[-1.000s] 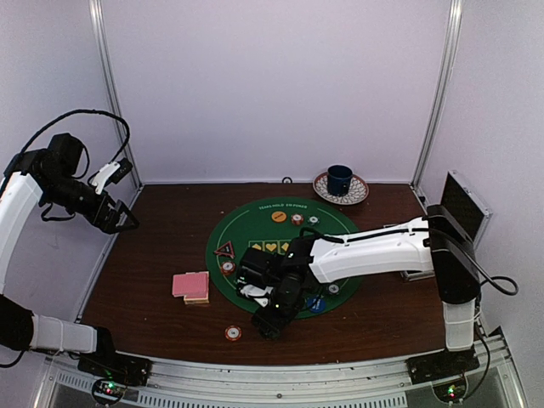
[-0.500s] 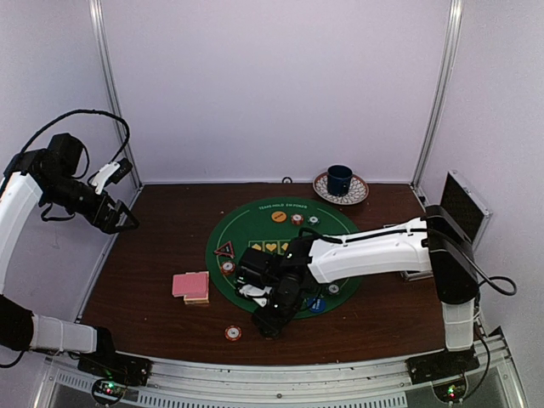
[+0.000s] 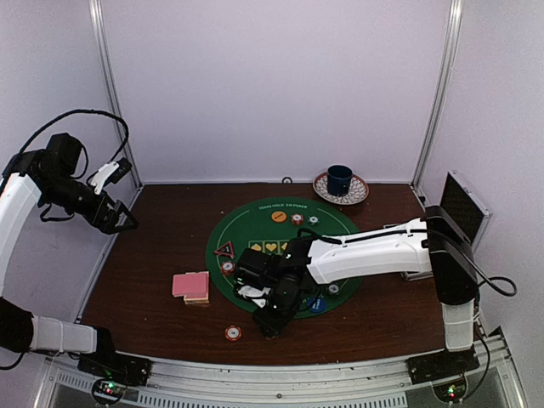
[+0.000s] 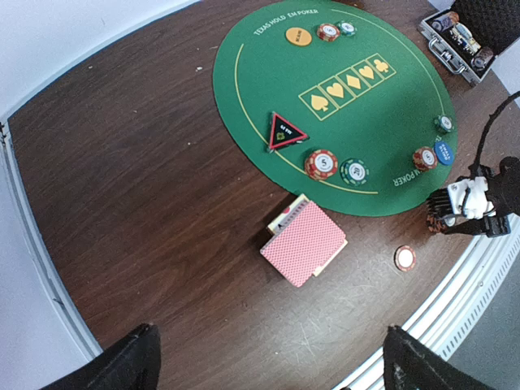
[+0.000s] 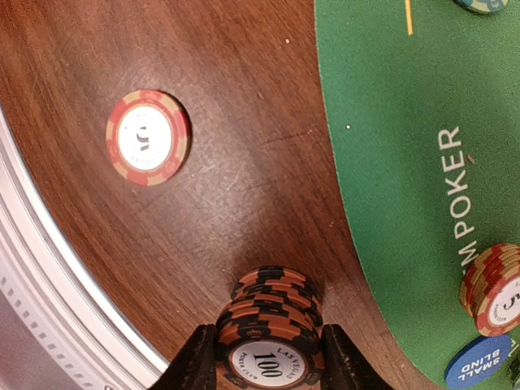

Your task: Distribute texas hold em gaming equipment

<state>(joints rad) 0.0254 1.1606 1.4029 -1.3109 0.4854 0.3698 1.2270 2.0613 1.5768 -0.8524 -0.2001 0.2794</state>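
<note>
Stack of dark, orange-striped chips (image 5: 268,329), top face reading 100, standing upright on the wooden table (image 5: 244,73) just off the green mat (image 5: 382,122). Single orange-red chip (image 5: 148,136) lying flat nearby, apart. Pink-backed cards (image 4: 305,242) sitting piled beside the mat. Triangle marker (image 4: 284,132), orange disc (image 4: 298,35) and blue disc (image 4: 444,152) resting on the mat

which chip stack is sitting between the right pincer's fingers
The dark orange-striped stack marked 100, on bare wood off the green mat, flanked by the right pincer. The red 5 chip lies apart on the wood; other chips sit on the mat.
</note>
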